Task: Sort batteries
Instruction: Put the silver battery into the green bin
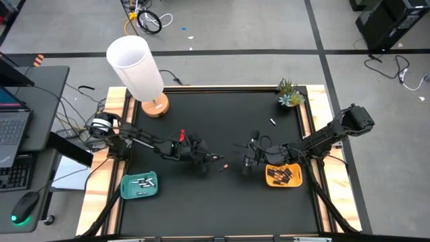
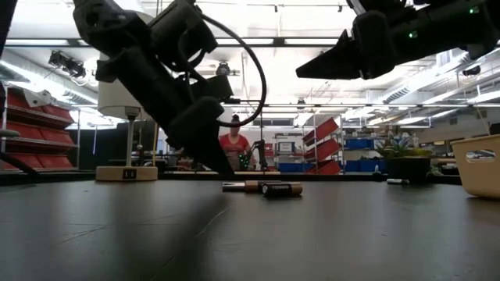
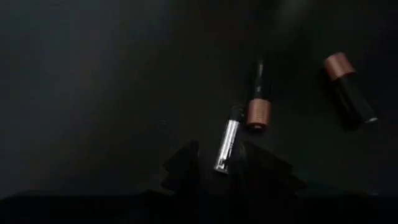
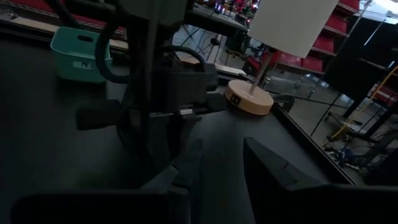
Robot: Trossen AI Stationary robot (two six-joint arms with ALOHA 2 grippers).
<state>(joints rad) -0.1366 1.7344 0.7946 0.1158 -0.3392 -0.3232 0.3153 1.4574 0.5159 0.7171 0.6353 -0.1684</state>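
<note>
At table centre we logged the left gripper [image 3: 214, 171] low on the mat, fingers parted around a silvery battery [image 3: 226, 138], two dark copper-ended batteries [image 3: 257, 93] beside it. At three o'clock, the right gripper [image 1: 250, 161] hovered part-open, empty, near the orange tray [image 1: 293, 180].

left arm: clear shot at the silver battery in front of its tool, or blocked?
Probably yes. In the left wrist view the silver battery lies flat on the table, lined up with the gap of the left tool, whose jaws stand apart. Two copper-ended batteries lie just beyond it, the nearer close beside it, so a grab might nudge that one.
</note>
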